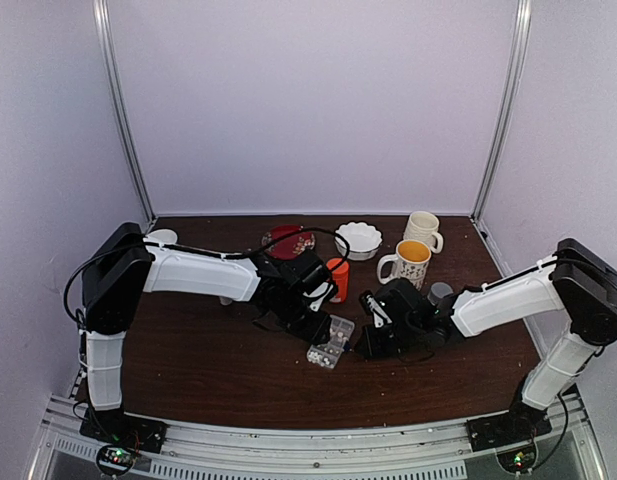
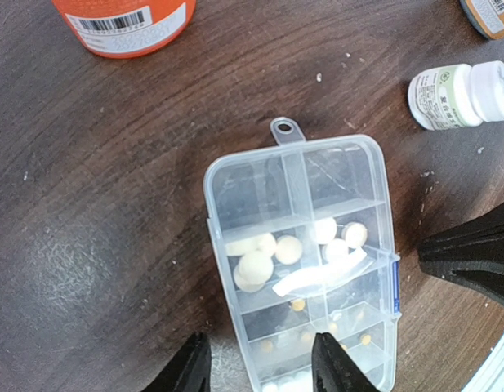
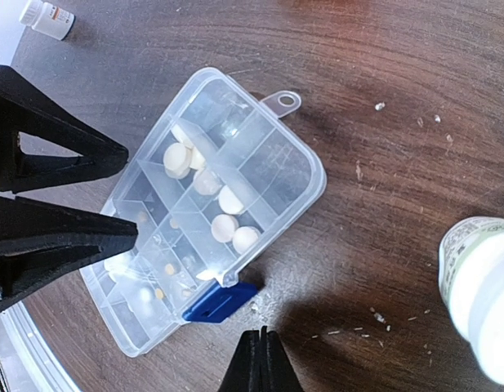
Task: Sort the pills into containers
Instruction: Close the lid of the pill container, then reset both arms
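The clear pill organizer [image 2: 317, 188] lies flat on the dark table, also seen in the overhead view [image 1: 330, 343]. Its lid looks down, and a blue latch [image 3: 221, 300] sticks out at one side. White round pills [image 2: 256, 265] fill the middle cells [image 3: 227, 224]; tiny yellowish pills [image 2: 298, 305] sit in the cells nearer me. My left gripper [image 2: 261, 339] is open: one finger stands off the box's long edge, the other over its middle. My right gripper [image 3: 260, 333] is shut and empty, its tip just short of the latch.
An orange bottle [image 2: 125, 24] and a small white bottle [image 2: 460, 94] stand beyond the box; another white bottle [image 3: 480, 294] is at the right. Two mugs [image 1: 413, 262], a white bowl [image 1: 358, 238] and a red plate [image 1: 288, 241] line the back. Crumbs [image 3: 374, 314] dot the wood.
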Controlling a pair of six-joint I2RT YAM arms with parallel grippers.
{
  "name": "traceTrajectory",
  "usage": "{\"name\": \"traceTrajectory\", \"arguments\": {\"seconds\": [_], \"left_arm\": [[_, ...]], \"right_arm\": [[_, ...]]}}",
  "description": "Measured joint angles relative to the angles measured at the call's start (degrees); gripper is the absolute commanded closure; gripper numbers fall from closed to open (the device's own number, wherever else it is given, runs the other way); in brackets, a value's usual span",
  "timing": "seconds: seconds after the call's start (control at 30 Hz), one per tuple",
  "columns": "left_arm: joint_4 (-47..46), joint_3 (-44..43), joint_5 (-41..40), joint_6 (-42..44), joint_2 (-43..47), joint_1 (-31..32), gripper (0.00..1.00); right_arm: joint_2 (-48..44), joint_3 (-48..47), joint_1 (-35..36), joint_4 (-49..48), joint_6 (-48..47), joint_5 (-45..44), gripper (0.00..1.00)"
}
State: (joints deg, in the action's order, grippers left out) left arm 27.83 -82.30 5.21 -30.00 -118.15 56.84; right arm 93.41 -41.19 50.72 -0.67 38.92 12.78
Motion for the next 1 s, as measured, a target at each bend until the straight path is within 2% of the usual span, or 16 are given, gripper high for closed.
{"name": "traceTrajectory", "arguments": {"seconds": [0.3, 0.53, 0.73, 0.87, 0.93, 1.0], "left_arm": [[-1.11, 0.13, 1.33, -0.55, -0.17, 0.00, 0.63], [-3.56, 1.20, 3.39, -2.58, -0.26, -1.36, 0.63], [-4.46, 1.97, 2.29, -3.15, 0.33, -1.09, 0.54], [-2.80, 3.45, -2.27, -3.13, 3.23, -0.46, 0.49], [-1.81, 4.68, -5.97, -3.02, 6.73, -0.26, 0.45], [-1.46, 7.39, -10.10, -2.64, 13.81, -0.57, 0.35]], "right_arm": [[3.45, -1.51, 0.39, -2.23, 0.37, 1.20, 1.00], [6.36, -3.78, 0.81, -4.66, 2.01, 1.97, 1.00], [2.23, -1.44, 1.22, -4.72, 0.61, 0.92, 0.99], [-11.52, 1.22, 1.68, -3.37, -4.66, -2.51, 0.80], [-20.06, 2.25, 1.75, -3.37, -8.50, -5.51, 0.60], [-28.85, 3.54, 1.42, -3.52, -12.44, -9.29, 0.31]]}}
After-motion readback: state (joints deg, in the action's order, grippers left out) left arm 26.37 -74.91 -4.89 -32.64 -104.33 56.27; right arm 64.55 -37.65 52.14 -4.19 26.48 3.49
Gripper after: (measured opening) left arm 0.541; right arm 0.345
